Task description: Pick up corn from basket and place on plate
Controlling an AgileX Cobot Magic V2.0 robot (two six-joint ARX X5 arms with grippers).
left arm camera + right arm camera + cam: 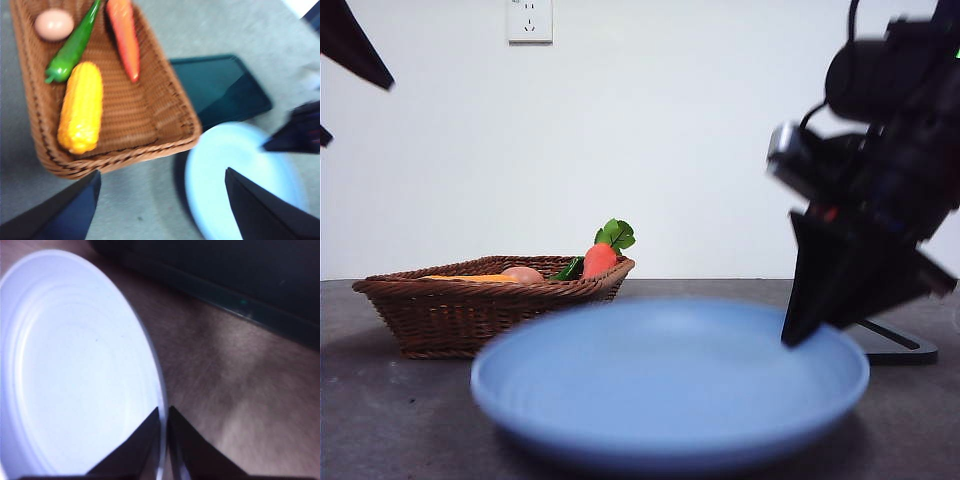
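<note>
The right tool (164, 415) is pinching the plate (660, 400) rim and risking dragging it; the left tool (160, 200) is hanging open, with the corn (81, 107) lying in the basket (165, 125).

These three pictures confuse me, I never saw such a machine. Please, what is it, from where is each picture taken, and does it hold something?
It is a robot with two arms at a table; each ends in a hand of two black jaws. One picture looks level across the table; the other two come from cameras on the wrists. The basket holds the corn, a carrot, a green pepper and a small peach-coloured ball. Beside it lie the blue plate and a black tray. The right hand is shut on the plate's rim. The left hand, open and empty, hovers above the basket.
</note>
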